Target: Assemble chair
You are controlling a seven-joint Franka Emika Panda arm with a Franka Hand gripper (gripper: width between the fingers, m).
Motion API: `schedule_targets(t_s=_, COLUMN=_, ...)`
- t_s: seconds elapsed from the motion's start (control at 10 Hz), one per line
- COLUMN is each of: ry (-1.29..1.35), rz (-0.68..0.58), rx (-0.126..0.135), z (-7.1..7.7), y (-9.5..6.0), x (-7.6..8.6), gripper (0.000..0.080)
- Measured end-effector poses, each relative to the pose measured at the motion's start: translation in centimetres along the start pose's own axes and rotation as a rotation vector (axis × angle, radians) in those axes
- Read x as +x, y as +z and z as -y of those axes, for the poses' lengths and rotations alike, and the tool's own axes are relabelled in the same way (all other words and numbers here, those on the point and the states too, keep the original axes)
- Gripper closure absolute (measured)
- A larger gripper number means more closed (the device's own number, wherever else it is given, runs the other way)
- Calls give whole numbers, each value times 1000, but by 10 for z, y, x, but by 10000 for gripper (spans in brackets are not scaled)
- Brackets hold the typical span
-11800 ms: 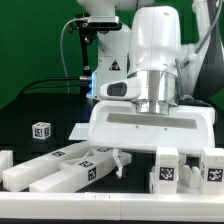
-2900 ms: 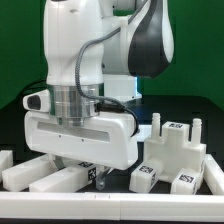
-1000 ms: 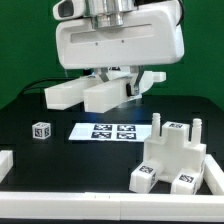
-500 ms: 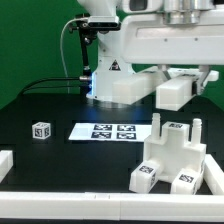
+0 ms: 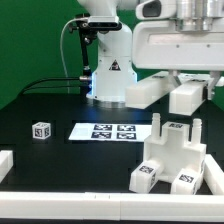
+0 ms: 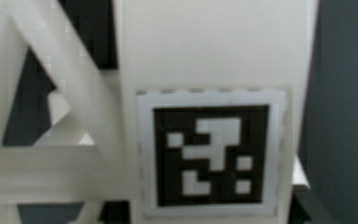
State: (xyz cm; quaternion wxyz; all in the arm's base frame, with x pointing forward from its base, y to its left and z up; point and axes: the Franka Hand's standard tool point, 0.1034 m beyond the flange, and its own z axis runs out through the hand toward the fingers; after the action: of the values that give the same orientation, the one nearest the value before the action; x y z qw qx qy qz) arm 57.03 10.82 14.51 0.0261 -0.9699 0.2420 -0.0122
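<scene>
My gripper hangs high at the exterior view's right, shut on a white chair frame piece whose two blocky ends stick out below the hand. The piece is well off the table. In the wrist view this same white piece fills the picture, with its black-and-white tag close to the camera; my fingers are hidden there. A white pegged chair part with tagged feet stands on the table at the lower right, beneath the held piece.
The marker board lies flat mid-table. A small tagged cube sits to its left. A white block pokes in at the left edge. The robot base stands behind. A white rail borders the front.
The arm has swung towards the exterior view's right, lifting the white frame piece from the table to above the pegged part.
</scene>
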Motion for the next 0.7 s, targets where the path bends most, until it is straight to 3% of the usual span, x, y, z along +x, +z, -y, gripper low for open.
schedule_targets(t_s=0.7, ry=-12, rz=-12, rx=-2, z=6, y=27, x=-5, gripper=515)
